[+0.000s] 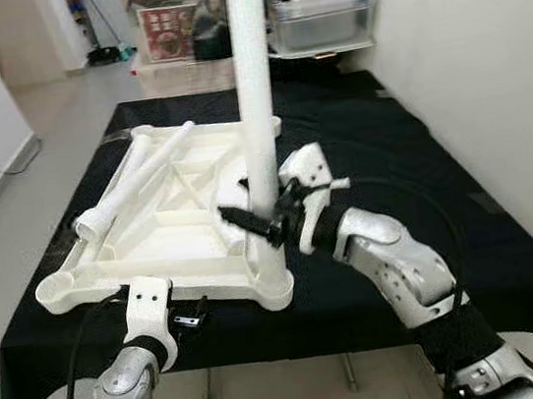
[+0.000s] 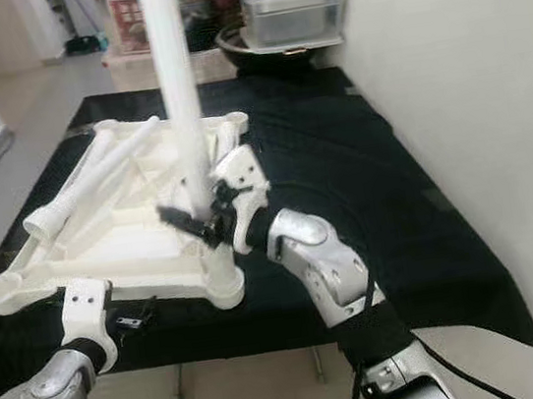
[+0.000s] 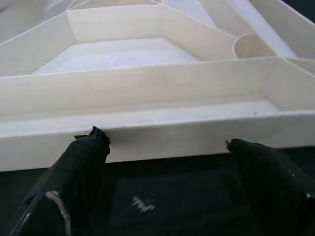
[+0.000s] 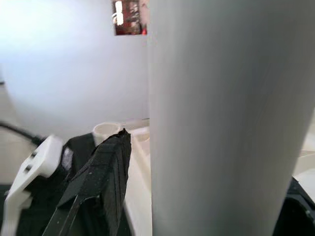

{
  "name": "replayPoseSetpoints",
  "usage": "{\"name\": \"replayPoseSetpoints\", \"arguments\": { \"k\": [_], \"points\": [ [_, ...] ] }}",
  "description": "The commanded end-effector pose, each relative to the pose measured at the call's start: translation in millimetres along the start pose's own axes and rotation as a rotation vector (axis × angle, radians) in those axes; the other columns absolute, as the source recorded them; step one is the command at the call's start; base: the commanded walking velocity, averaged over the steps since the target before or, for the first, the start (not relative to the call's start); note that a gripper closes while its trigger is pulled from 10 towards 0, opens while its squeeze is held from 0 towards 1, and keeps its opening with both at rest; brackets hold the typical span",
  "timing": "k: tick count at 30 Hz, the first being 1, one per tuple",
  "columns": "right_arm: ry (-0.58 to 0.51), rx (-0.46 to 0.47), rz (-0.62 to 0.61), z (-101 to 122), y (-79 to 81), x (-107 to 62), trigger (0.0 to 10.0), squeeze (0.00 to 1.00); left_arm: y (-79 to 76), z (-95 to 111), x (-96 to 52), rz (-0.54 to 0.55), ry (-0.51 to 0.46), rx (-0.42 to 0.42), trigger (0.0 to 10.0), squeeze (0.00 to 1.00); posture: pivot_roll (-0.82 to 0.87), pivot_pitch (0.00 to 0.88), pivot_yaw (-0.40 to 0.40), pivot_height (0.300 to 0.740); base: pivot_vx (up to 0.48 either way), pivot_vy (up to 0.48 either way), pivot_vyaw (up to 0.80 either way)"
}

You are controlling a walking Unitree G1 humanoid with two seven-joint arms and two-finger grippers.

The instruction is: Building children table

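Observation:
The white children's tabletop point(image 1: 168, 238) lies upside down on a black-covered table point(image 1: 378, 144). One white table leg point(image 1: 253, 82) stands upright in the near right corner socket point(image 1: 273, 283). My right gripper point(image 1: 249, 217) straddles this leg low down, fingers open. In the right wrist view a narrow gap shows between one black finger point(image 4: 110, 172) and the leg point(image 4: 226, 118). Two loose legs point(image 1: 125, 185) lie across the tabletop's left side. My left gripper point(image 3: 162, 142) is open, both fingertips at the tabletop's near rim point(image 3: 162, 130).
Plastic storage boxes point(image 1: 321, 18) and a red-lidded bin point(image 1: 167, 20) stand behind the table. A white wall point(image 1: 484, 50) runs close along the right. Bare floor point(image 1: 12, 225) lies to the left. Black cloth right of the tabletop is free.

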State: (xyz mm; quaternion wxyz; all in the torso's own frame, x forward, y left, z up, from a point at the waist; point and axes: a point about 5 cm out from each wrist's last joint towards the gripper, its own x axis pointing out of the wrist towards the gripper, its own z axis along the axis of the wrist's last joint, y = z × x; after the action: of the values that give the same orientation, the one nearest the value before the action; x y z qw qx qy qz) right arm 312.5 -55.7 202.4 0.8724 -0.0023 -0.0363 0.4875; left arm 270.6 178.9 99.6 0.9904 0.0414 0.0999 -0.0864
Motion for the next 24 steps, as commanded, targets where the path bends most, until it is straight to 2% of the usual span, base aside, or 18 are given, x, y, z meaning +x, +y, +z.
{"name": "replayPoseSetpoints", "arguments": {
  "k": [1, 2, 3, 4, 5, 6, 7, 9, 11, 12, 13, 16, 17, 18, 20, 21, 23, 24],
  "points": [
    [0.085, -0.020, 0.035, -20.0, 11.1, 5.9, 4.8, 0.00, 0.3, 0.5, -0.6, 0.001, -0.006, 0.005, 10.0, 0.00, 0.11, 0.000, -0.058, 0.740, 0.000, 0.000, 0.00],
    [0.125, -0.038, -0.044, -27.5, 2.7, 7.7, 1.0, 0.00, 2.1, -0.5, -1.7, 0.006, -0.003, 0.006, 10.0, 0.00, 0.11, 0.000, -0.058, 0.740, 0.000, 0.000, 0.00],
    [0.153, -0.052, -0.098, -32.4, -3.0, 8.6, 1.0, 0.00, 3.2, -1.4, -2.4, 0.009, -0.001, 0.006, 10.0, 0.00, 0.11, 0.000, -0.058, 0.740, 0.000, 0.000, 0.00],
    [0.183, -0.046, -0.187, -37.4, -12.2, 8.8, 0.0, 0.00, 4.1, -2.1, -2.9, 0.011, 0.001, 0.007, 10.0, 0.00, 0.11, 0.000, -0.058, 0.740, 0.000, 0.000, 0.00],
    [0.183, -0.046, -0.187, -37.4, -12.2, 8.8, 0.0, 0.00, 4.1, -2.1, -2.9, 0.011, 0.001, 0.007, 10.0, 0.00, 0.11, 0.000, -0.058, 0.740, 0.000, 0.000, 0.00],
    [0.205, -0.023, -0.279, -40.6, -22.7, 7.2, 0.0, 0.00, 4.1, -2.4, -3.0, 0.011, 0.002, 0.008, 10.0, 0.00, 0.11, 0.000, -0.059, 0.740, 0.000, 0.000, 0.00],
    [0.225, 0.016, -0.469, -43.6, -43.3, 0.8, 0.0, 0.00, 4.2, -2.3, -2.7, 0.011, 0.003, 0.010, 10.0, 0.00, 0.11, 0.000, -0.059, 0.740, 0.000, 0.000, 0.00],
    [0.225, 0.016, -0.469, -43.6, -43.3, 0.8, 0.0, 0.00, 4.2, -2.3, -2.7, 0.011, 0.003, 0.010, 10.0, 0.00, 0.11, 0.000, -0.059, 0.740, 0.000, 0.000, 0.00],
    [0.218, 0.145, -0.909, -48.9, -81.7, -30.9, 0.0, 0.00, 3.4, -1.3, -1.5, 0.009, 0.001, 0.011, 10.0, 0.00, 0.10, 0.000, -0.055, 0.740, 0.000, 0.000, 0.00],
    [0.218, 0.145, -0.909, -48.9, -81.7, -30.9, 0.0, 0.00, 3.4, -1.3, -1.5, 0.009, 0.001, 0.011, 10.0, 0.00, 0.10, 0.000, -0.055, 0.740, 0.000, 0.000, 0.00],
    [0.212, 0.173, -1.060, -50.6, -90.1, -46.4, 0.0, 0.00, 2.6, -0.9, -1.2, 0.007, -0.001, 0.010, 10.0, 0.00, 0.10, 0.000, -0.052, 0.740, 0.000, 0.000, 0.00],
    [0.223, 0.198, -1.132, -54.7, -87.9, -55.3, 0.0, 0.00, 1.4, -1.0, -0.7, 0.002, -0.001, 0.009, 10.0, 0.00, 0.10, 0.000, -0.049, 0.740, 0.000, 0.000, 0.00],
    [0.241, 0.197, -1.088, -56.9, -79.6, -48.8, 10.0, 0.00, 1.0, -1.4, -0.1, -0.001, 0.000, 0.010, 10.0, 0.00, 0.09, 0.000, -0.045, 0.740, 0.000, 0.000, 0.00],
    [0.241, 0.197, -1.088, -56.9, -79.6, -48.8, 10.0, 0.00, 1.0, -1.4, -0.1, -0.001, 0.000, 0.010, 10.0, 0.00, 0.09, 0.000, -0.045, 0.740, 0.000, 0.000, 0.00],
    [0.223, 0.171, -0.983, -54.5, -64.6, -35.4, 10.0, 0.00, 0.7, -1.7, 1.3, -0.006, 0.002, 0.013, 10.0, 0.00, 0.09, 0.000, -0.043, 0.740, 0.000, 0.000, 0.00],
    [0.154, 0.168, -0.899, -47.1, -54.3, -25.1, 10.0, 0.00, 0.6, -1.1, 2.6, -0.008, 0.001, 0.014, 10.0, 0.00, 0.09, 0.000, -0.042, 0.740, 0.000, 0.000, 0.00],
    [0.133, 0.171, -0.883, -44.9, -52.2, -23.1, 10.0, 0.00, 0.5, -0.9, 2.9, -0.008, 0.000, 0.014, 10.0, 0.00, 0.09, 0.000, -0.042, 0.740, 0.000, 0.000, 0.00],
    [0.106, 0.165, -0.855, -39.8, -51.5, -19.5, 10.0, 1.00, 0.3, -0.3, 3.1, -0.009, -0.002, 0.015, 10.0, 0.00, 0.09, 0.000, -0.043, 0.740, 0.000, 0.000, 0.00]
  ]
}}
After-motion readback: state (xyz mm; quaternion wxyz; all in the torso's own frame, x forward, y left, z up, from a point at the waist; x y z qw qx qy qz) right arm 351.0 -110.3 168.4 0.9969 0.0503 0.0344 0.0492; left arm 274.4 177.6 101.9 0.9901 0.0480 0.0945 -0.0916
